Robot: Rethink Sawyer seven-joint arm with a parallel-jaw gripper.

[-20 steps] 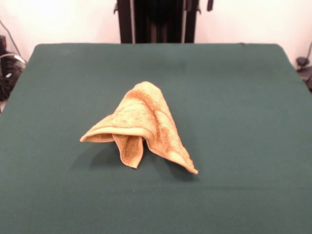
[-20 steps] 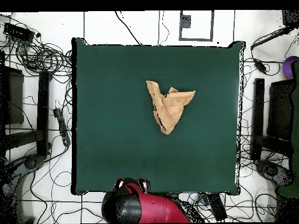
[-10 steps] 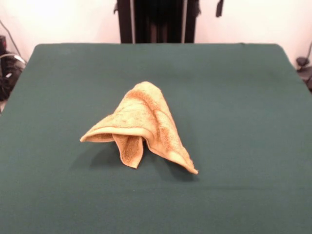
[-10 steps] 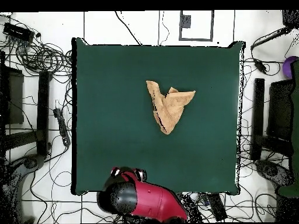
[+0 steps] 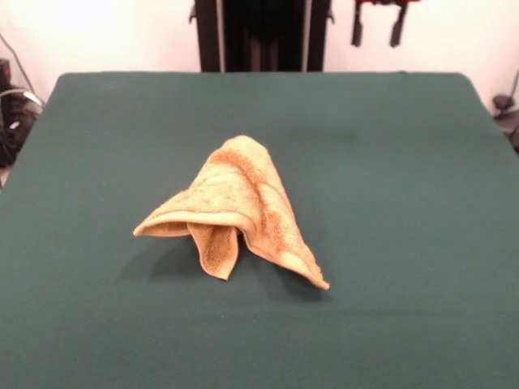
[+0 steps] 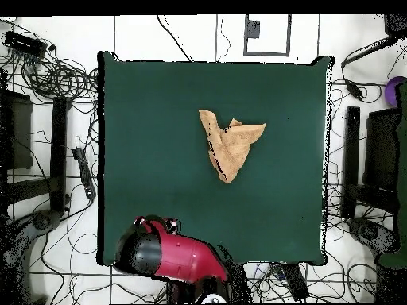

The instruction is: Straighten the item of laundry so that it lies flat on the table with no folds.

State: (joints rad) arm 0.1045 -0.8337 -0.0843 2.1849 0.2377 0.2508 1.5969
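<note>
The golden-tan towel (image 5: 235, 207) lies crumpled near the middle of the green table (image 5: 405, 162), bunched into a raised cone. Folded flaps hang at its front and one corner points to the front right. In the overhead view the towel (image 6: 229, 145) is a folded, V-notched shape on the table (image 6: 151, 119). My gripper (image 5: 377, 31) hangs at the table's far edge, well away from the towel. Its two black fingers are apart and empty. In the overhead view the gripper (image 6: 155, 221) sits at the table's bottom-left edge on the red arm (image 6: 179, 258).
The black pedestal (image 5: 259, 32) stands behind the table's far edge. Cables (image 6: 56, 75) and black stands (image 6: 350, 159) lie on the floor around the table. An object with cables (image 5: 12, 113) sits off the table's left side.
The arm has swung sideways along the table's far edge: right in the front view, left in the overhead view. More of the gripper now shows. The towel has not moved.
</note>
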